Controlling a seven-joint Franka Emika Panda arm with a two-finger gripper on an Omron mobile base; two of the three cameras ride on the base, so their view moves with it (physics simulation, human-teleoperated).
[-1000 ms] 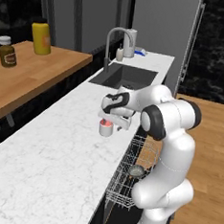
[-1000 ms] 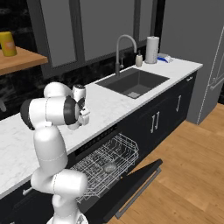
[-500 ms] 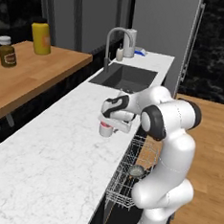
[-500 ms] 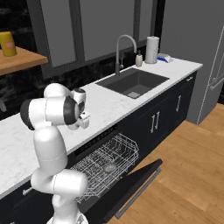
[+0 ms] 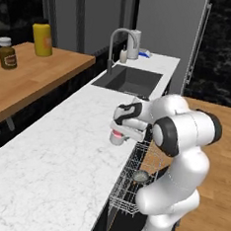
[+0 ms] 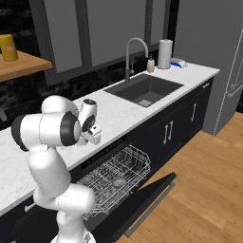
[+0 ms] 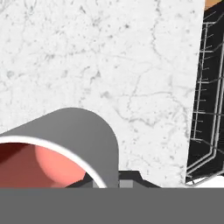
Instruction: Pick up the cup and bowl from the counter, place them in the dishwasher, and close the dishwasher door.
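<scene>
Around me: wooden plank floor (image 6: 199,190); dark wall (image 5: 227,48); tall grey fridge (image 5: 167,28); black sink (image 6: 144,89) with chrome faucet (image 6: 133,52); brown wooden shelf (image 5: 26,77).

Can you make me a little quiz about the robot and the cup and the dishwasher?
1. True or false: the jaws are shut on the cup.
2. Where is the bowl? A) beside the tap B) in the dishwasher rack C) on the wooden shelf
3. Fill in: the dishwasher door is ____.

Key: 1 true; 2 B; 3 open.
</scene>
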